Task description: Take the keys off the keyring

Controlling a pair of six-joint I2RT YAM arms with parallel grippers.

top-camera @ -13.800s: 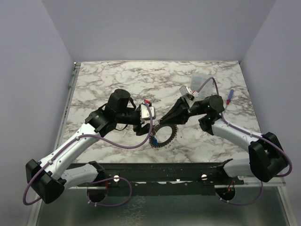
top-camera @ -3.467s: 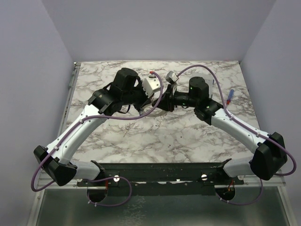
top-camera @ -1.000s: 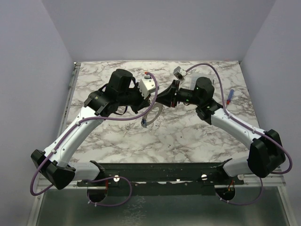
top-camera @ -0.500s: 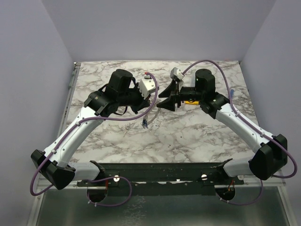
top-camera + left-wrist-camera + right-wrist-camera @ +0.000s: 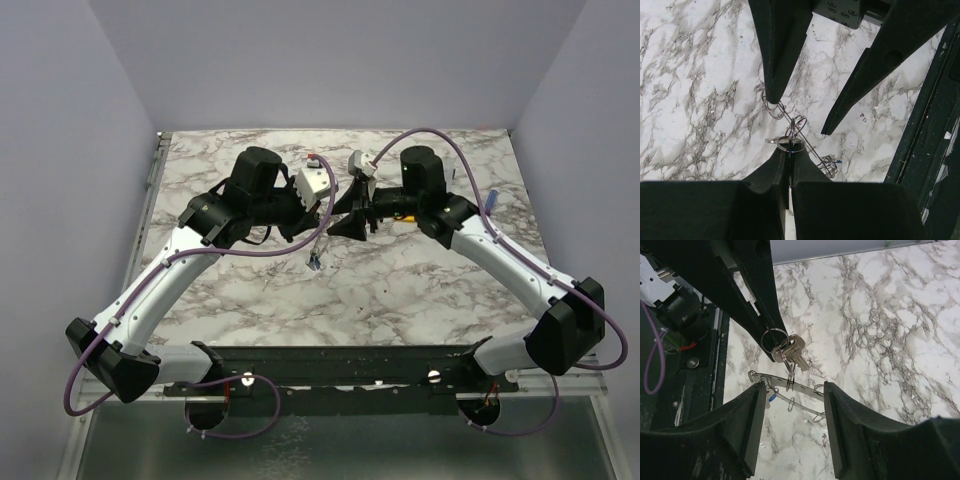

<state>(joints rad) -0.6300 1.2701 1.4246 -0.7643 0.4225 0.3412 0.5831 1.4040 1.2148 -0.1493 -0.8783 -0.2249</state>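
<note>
Over the middle of the desk, a little toward 12 o'clock in the top view, the left gripper and the right gripper meet almost tip to tip. The keys dangle in the air at 6 o'clock from them, too small there to sort. From the left wrist, the left gripper is pinched flat on a small split ring. The keyring, seen edge-on as a thin grey line, runs through that spot from 10 o'clock to 4 o'clock. The right gripper stands wide apart around it, one fingertip touching or just beside a loop at the 10 o'clock end; which, I cannot tell. From the right wrist, the right gripper gapes with nothing held. Bare silver keys hang at 12 o'clock of its gap, and the keyring crosses between its fingers. The bunch is probably light, stiff and slippery, and free to swing and twist. The best hold is likely a key's broad flat head, since thin wire would probably slip from the pads.
</note>
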